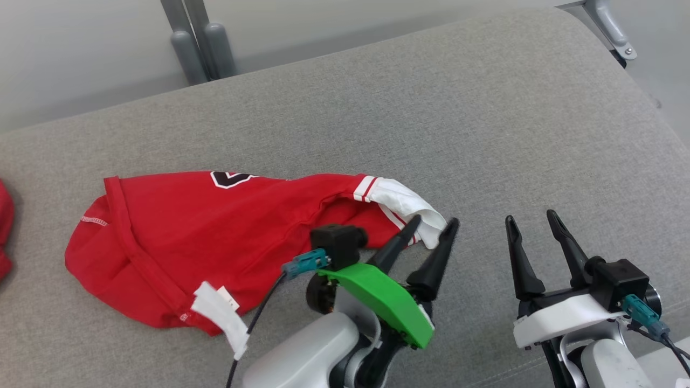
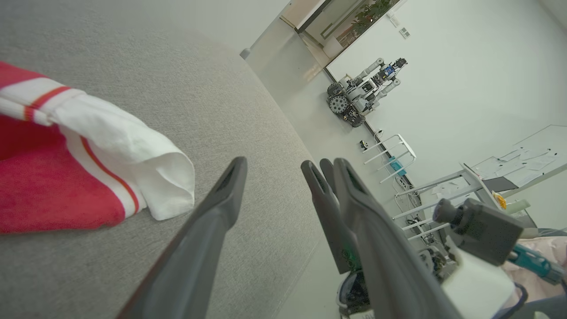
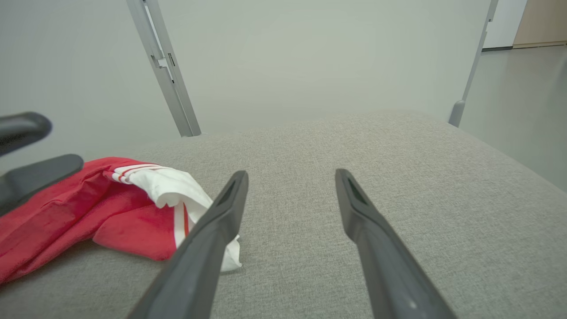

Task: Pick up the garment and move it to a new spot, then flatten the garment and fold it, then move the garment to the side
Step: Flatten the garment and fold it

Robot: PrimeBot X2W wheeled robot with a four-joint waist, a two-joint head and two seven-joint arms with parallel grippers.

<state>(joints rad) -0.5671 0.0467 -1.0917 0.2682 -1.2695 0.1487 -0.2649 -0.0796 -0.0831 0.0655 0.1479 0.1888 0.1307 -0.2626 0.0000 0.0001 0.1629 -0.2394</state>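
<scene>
The crumpled red cloth shirt (image 1: 215,237) lies on the near left part of the grey cloth-covered desk (image 1: 485,134). Its white sleeve end with red stripes (image 1: 409,207) points to the right. A white tag (image 1: 221,312) sticks out at the shirt's near edge. The left jaws are spread wide and hold nothing, with their dark fingertips (image 1: 446,238) just beside the white sleeve end. The right jaws are spread wide too, over bare desk to the right of the shirt. A bit of another red cloth (image 1: 4,231) shows at the left edge of the desk. Grey metal poles (image 1: 202,43) stand behind the desk.
</scene>
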